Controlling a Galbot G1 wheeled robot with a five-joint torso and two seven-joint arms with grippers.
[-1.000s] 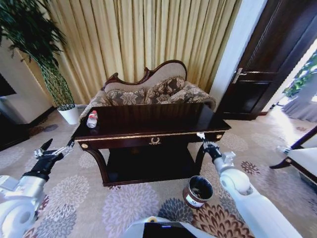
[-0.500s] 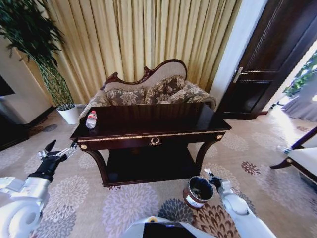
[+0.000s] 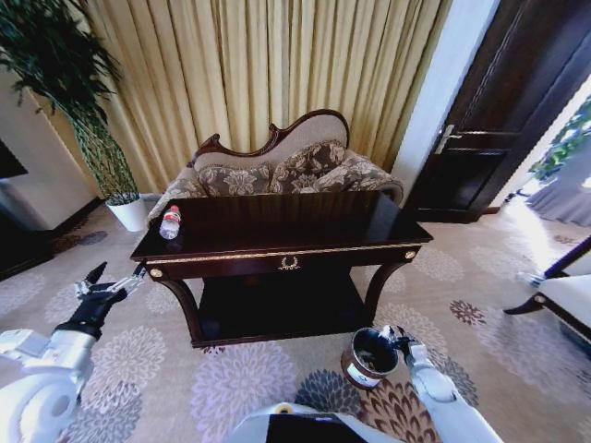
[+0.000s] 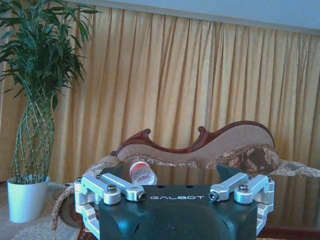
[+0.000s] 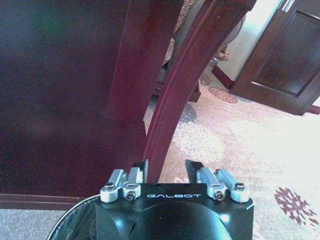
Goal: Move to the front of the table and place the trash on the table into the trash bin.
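The dark glossy table point(image 3: 277, 242) with gold trim stands straight ahead. The trash in sight is a small clear bottle point(image 3: 171, 222) with a red cap, lying at the top's left end; the left wrist view has the bottle point(image 4: 142, 172) just ahead on the table top point(image 4: 210, 176). My left gripper point(image 3: 111, 282) hovers open beside the table's left front corner, higher than the top. The round dark trash bin point(image 3: 369, 355) sits on the carpet by the right front leg. My right gripper point(image 3: 397, 336) hangs open and empty at its rim point(image 5: 65, 225), facing the table leg point(image 5: 180, 95).
A carved-back patterned sofa point(image 3: 277, 171) stands close behind the table. A tall plant in a white pot point(image 3: 129, 213) is at the back left, a dark door point(image 3: 503, 111) at the back right, and a chair point(image 3: 563, 300) at the right edge. Patterned carpet lies in front.
My right arm has dropped from the table's right front corner down to the trash bin's rim. The left gripper has barely shifted. The bottle has not moved.
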